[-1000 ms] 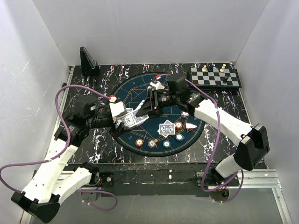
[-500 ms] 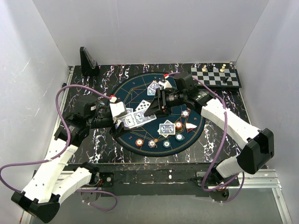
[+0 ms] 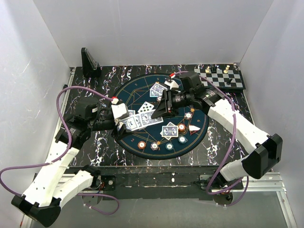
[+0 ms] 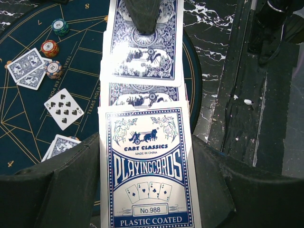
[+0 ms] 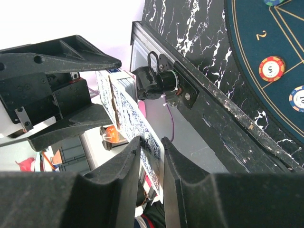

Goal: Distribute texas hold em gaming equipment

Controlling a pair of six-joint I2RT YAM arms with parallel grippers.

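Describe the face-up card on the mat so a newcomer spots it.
Start at the round dark-blue mat in the table's middle. Just beyond the deck held in the left tool lies a single card, apart from the others. It shows a white face with black spades; its neighbours show blue patterned backs.

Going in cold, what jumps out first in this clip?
The left gripper clamps a blue-and-white playing-card box over the left edge of the round dark-blue mat, while the right gripper pinches a blue-backed card sticking out of it. Round poker chips line the mat's near rim; a black-and-white chessboard sits far right.
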